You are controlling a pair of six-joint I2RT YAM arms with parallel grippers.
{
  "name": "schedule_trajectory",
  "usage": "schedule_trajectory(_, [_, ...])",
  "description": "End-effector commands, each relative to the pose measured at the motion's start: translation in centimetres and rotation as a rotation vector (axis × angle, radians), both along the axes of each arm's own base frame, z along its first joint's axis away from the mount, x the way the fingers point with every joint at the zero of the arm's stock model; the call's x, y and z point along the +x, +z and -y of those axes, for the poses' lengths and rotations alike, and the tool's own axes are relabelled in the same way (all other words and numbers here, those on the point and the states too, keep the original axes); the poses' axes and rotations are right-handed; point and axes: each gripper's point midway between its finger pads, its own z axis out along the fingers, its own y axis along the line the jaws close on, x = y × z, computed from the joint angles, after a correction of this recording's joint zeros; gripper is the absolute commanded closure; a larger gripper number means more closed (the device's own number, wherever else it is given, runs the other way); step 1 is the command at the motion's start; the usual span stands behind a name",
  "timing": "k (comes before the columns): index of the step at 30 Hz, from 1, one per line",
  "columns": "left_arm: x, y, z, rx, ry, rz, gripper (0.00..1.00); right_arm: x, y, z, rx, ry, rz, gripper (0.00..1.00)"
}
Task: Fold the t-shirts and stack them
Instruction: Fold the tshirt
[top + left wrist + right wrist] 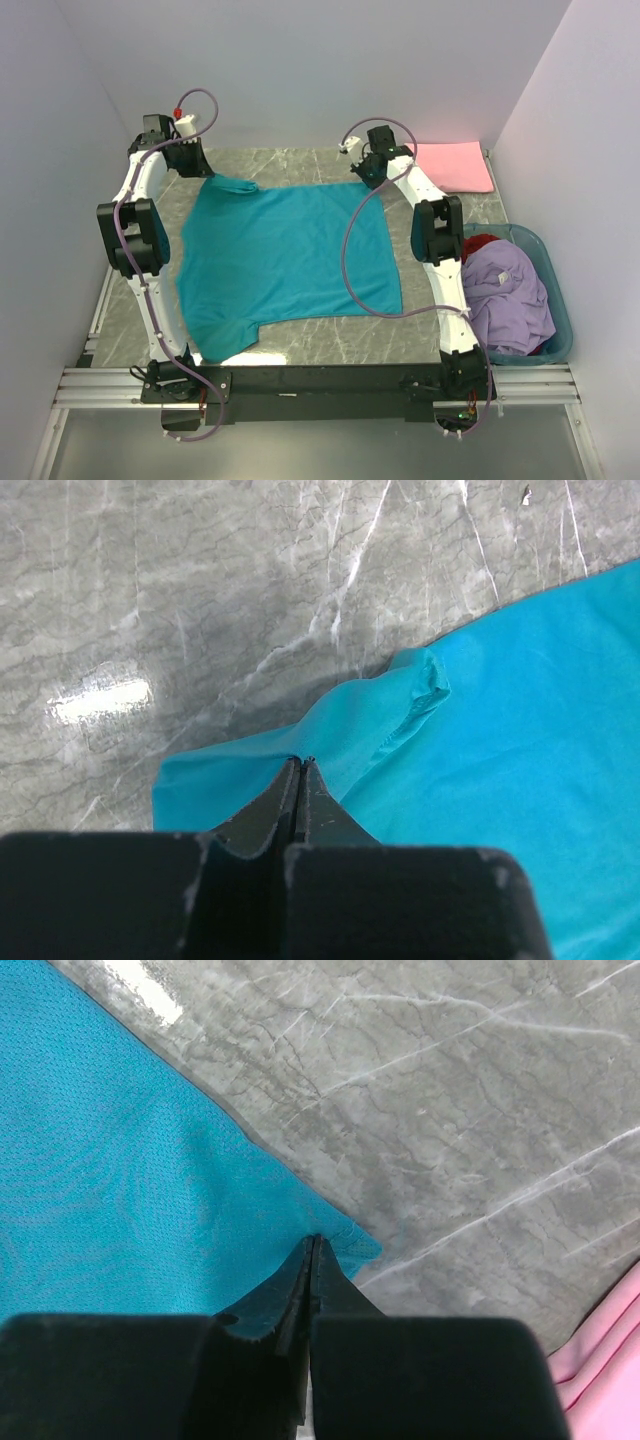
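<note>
A teal t-shirt (285, 260) lies spread flat on the marble table. My left gripper (205, 172) is at its far left corner, jaws pressed together on the bunched sleeve edge (400, 705); its tips show in the left wrist view (302, 761). My right gripper (372, 180) is at the shirt's far right corner, jaws pressed together on the hem corner (350, 1243); its tips show in the right wrist view (314, 1240). A folded pink t-shirt (455, 165) lies at the far right. Lavender (510, 295) and red (482, 243) t-shirts lie in the basket.
A rigid teal plastic basket (557, 300) stands at the right edge of the table beside the right arm. The pink cloth also shows in the right wrist view (610, 1360). White walls close in the table on three sides.
</note>
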Motion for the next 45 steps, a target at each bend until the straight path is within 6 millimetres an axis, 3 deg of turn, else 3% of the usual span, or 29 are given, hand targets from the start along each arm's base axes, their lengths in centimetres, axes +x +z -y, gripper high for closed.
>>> schedule_trajectory(1, [0.0,0.5,-0.1,-0.001,-0.010,0.007,1.00,-1.1,2.0,-0.5,0.038,0.007,-0.013,1.00])
schedule_trajectory(4, [-0.3,0.5,-0.1,0.004,-0.019,0.002,1.00,-2.5,2.2,-0.3,0.027,0.013,-0.057,1.00])
schedule_trajectory(8, [-1.2,-0.2,0.1,0.000,-0.024,-0.026,1.00,-5.1,0.3,0.7,-0.027,0.030,-0.164,1.00])
schedule_trajectory(11, [-2.3,-0.7,0.2,0.004,-0.036,-0.048,1.00,-6.4,0.0,0.8,-0.039,0.043,-0.212,1.00])
schedule_trajectory(16, [-3.0,-1.2,0.2,0.012,-0.045,-0.056,1.00,-7.2,0.5,1.2,-0.058,0.054,-0.205,1.00])
schedule_trajectory(19, [-2.8,-1.4,0.4,0.001,-0.048,-0.064,1.00,-5.8,0.6,1.5,-0.059,-0.007,-0.154,0.82])
schedule_trajectory(20, [-2.8,-1.5,0.4,-0.005,-0.048,-0.070,1.00,-5.4,0.7,1.5,-0.057,-0.022,-0.145,0.71])
schedule_trajectory(21, [-2.7,-1.5,0.5,-0.006,-0.050,-0.069,1.00,-5.4,-0.3,1.5,-0.058,-0.040,-0.166,0.67])
schedule_trajectory(22, [-2.5,-1.3,0.4,-0.005,-0.049,-0.064,1.00,-4.8,0.3,1.4,-0.050,-0.051,-0.151,0.64])
schedule_trajectory(23, [-2.6,-1.2,0.5,-0.005,-0.053,-0.066,1.00,-5.1,0.0,1.4,-0.053,-0.054,-0.174,0.44])
schedule_trajectory(24, [-2.5,-1.2,0.4,-0.002,-0.053,-0.063,1.00,-5.2,-0.9,1.3,-0.054,-0.056,-0.200,0.36])
schedule_trajectory(29, [-2.5,-0.9,0.5,0.005,-0.061,-0.056,1.00,-5.0,-1.1,1.1,-0.034,-0.067,-0.216,0.32])
schedule_trajectory(32, [-2.6,-0.8,0.5,0.002,-0.062,-0.057,1.00,-5.0,-1.1,1.1,-0.016,-0.068,-0.230,0.48])
schedule_trajectory(37, [-2.6,-0.2,0.6,0.001,-0.066,-0.048,1.00,-4.8,-1.4,1.3,0.007,-0.077,-0.246,0.58])
schedule_trajectory(40, [-2.7,0.0,0.4,0.004,-0.066,-0.045,1.00,-4.8,-1.3,1.4,0.016,-0.082,-0.246,0.86])
schedule_trajectory(42, [-2.8,-0.1,0.5,0.006,-0.069,-0.047,1.00,-4.8,-1.2,1.5,0.011,-0.084,-0.241,0.98])
schedule_trajectory(45, [-2.5,0.1,0.4,0.001,-0.065,-0.041,1.00,-4.6,-0.8,1.5,0.007,-0.086,-0.216,1.00])
